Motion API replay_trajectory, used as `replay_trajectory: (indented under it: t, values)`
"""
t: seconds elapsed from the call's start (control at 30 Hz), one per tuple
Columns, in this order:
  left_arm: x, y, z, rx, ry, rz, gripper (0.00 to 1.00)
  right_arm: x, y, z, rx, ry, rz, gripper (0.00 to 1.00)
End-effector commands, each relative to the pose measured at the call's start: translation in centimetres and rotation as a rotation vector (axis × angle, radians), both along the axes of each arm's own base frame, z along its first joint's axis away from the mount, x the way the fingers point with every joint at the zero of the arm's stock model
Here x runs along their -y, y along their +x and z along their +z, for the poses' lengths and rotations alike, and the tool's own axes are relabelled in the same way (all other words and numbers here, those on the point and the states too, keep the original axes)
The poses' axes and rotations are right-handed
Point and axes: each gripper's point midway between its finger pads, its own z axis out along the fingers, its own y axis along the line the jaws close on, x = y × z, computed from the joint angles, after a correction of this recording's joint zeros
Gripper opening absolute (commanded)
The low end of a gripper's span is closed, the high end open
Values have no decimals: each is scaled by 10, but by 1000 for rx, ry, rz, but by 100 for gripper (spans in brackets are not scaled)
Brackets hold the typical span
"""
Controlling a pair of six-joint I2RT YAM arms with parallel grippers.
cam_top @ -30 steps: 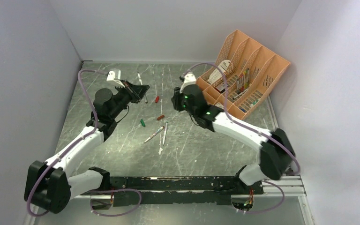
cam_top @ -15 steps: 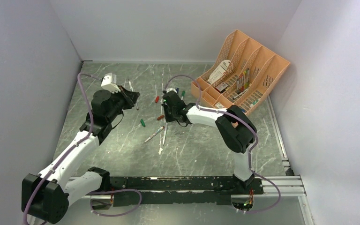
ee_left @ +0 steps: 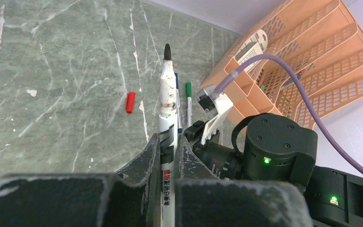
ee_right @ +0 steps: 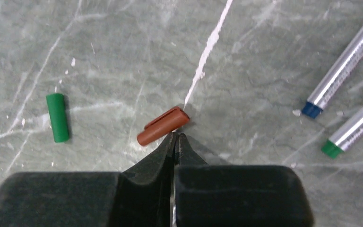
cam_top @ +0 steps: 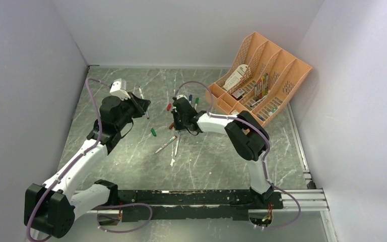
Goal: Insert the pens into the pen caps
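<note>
Clamping pen, left jaws, red cap, organiser beyond

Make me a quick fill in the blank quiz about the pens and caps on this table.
The left gripper is shut on a pen whose bare tip is ____. The right gripper has its closed fingertips beside a stubby cap coloured ____. In the right wrist view, the other cap, lying to the left, is ____.
Missing words: black; brown; green.

Bright, even, diffuse light from above; soft faint shadows on grey-green marbled table top. Wrist views blurred along bottom edge near lens; brownish stubby plastic cap sharp.
</note>
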Motion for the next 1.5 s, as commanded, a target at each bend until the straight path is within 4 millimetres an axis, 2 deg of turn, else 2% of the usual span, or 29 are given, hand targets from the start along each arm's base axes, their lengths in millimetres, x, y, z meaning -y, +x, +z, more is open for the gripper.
replay_trajectory:
  t: [0.0,0.17,0.23,0.33,0.47,0.53,0.77,0.93,1.07,1.33,1.47]
  values:
    - [-2,0,1,-1,7,-4,7,3,5,-27,-34,-35,-6,0]
    - [0,0,2,-7,10,-12,7,0,21,-26,-10,-29,-15,0]
    - [-1,1,3,-7,14,-10,7,-1,28,-22,8,-24,-18,3]
    - [-1,0,4,-7,18,-10,7,-1,34,-4,59,-29,-24,14]
    - [-2,-1,2,-6,14,-8,7,-3,29,22,128,-5,-15,36]
    - [-1,-1,3,-3,12,-9,7,-6,28,29,138,2,-2,42]
    - [-1,-3,3,-3,10,-17,7,-19,17,17,115,-14,37,47]
    - [-1,-4,1,-6,13,-16,7,-25,13,0,102,-90,57,47]
    - [-4,-4,0,-10,24,-5,7,-19,15,-16,92,-197,30,46]
    - [-7,-5,-3,-15,33,10,7,-8,15,-16,113,-282,4,24]
    - [-5,-5,-3,-15,25,-2,7,-8,11,-16,102,-272,17,5]
